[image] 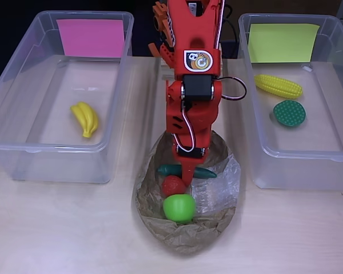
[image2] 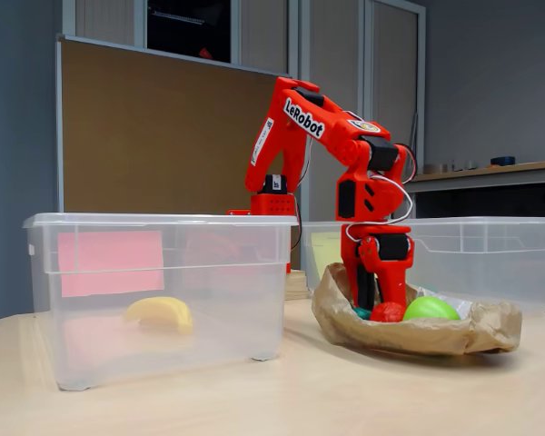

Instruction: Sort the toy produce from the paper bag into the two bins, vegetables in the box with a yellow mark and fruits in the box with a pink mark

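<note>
My red gripper (image: pixel 188 173) reaches down into the brown paper bag (image: pixel 154 228), its tip over the middle of a long dark green vegetable (image: pixel 170 169). Its fingers are partly open, though I cannot tell whether they are moving. Just in front lie a red round fruit (image: pixel 171 185) and a bright green apple (image: pixel 179 207). In the fixed view the gripper (image2: pixel 374 304) stands in the bag (image2: pixel 418 336) beside the red fruit (image2: pixel 387 312) and the apple (image2: pixel 431 309). The pink-marked bin (image: pixel 23 154) holds a banana (image: pixel 86 118). The yellow-marked bin (image: pixel 263 154) holds a corn cob (image: pixel 278 85) and a round green piece (image: pixel 289 113).
Crinkled clear plastic (image: pixel 220 188) lines the bag's right side. The two clear bins flank the bag, pink-marked at left (image2: pixel 163 272) and yellow-marked at right (image2: pixel 490 254). The arm's base stands between them at the back. Bare wooden table (image: pixel 57 228) runs along the front.
</note>
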